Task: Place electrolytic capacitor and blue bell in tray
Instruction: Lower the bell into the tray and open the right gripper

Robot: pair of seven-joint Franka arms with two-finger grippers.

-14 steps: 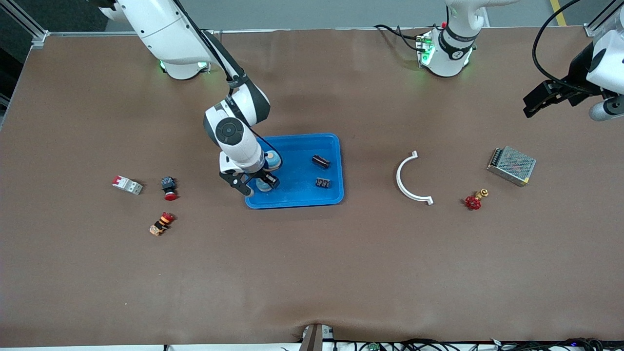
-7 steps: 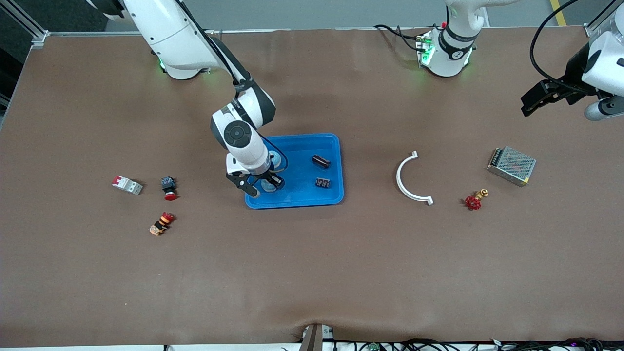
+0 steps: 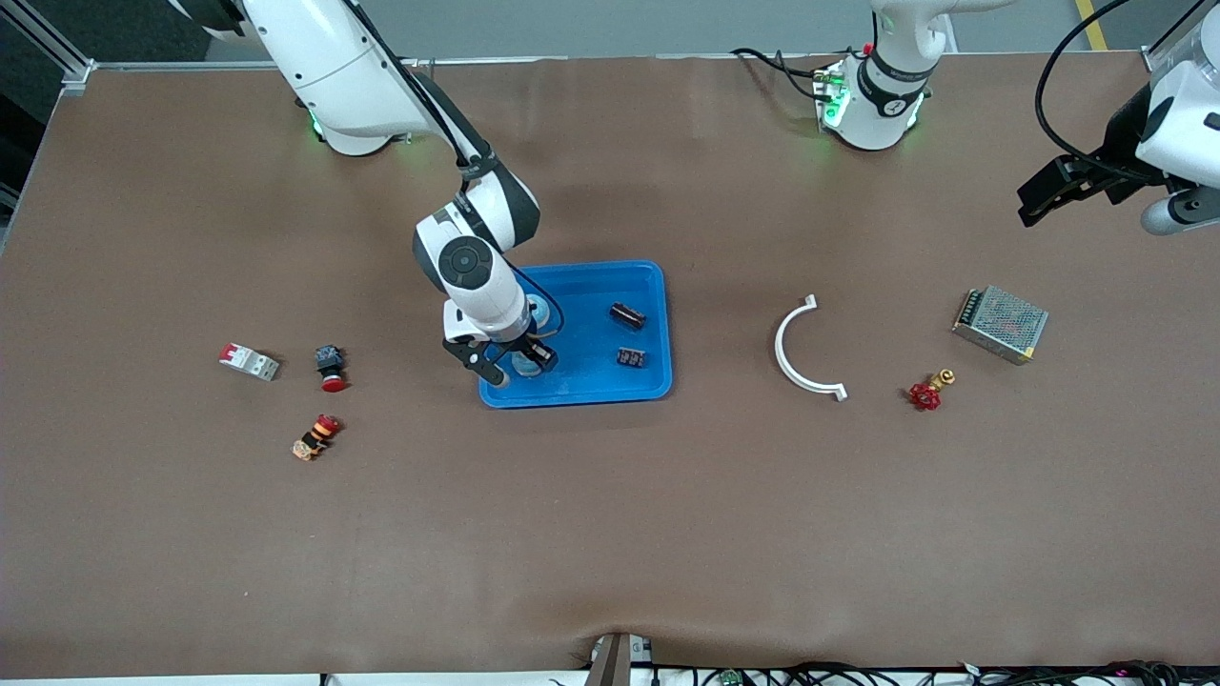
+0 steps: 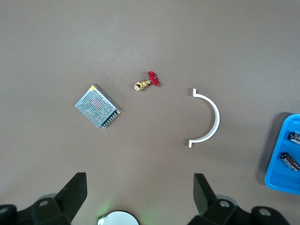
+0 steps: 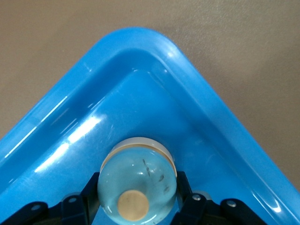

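Blue bell (image 5: 137, 183) clamped in your right pincer (image 3: 516, 362), low in tray (image 3: 581, 386) | left pincer (image 3: 1048, 195) gaping, upper right of frame, waiting.

Bell (image 3: 523, 362) and two capacitors (image 3: 627, 315) in tray (image 3: 591, 389), capacitors toward left arm's end

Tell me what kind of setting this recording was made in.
Most likely a robotics lab workbench for sorting small industrial parts: two Franka arms mounted at a brown-covered table, loose hardware such as a metal-cased power supply and a red-handled brass valve, and a blue tray as the collecting bin.
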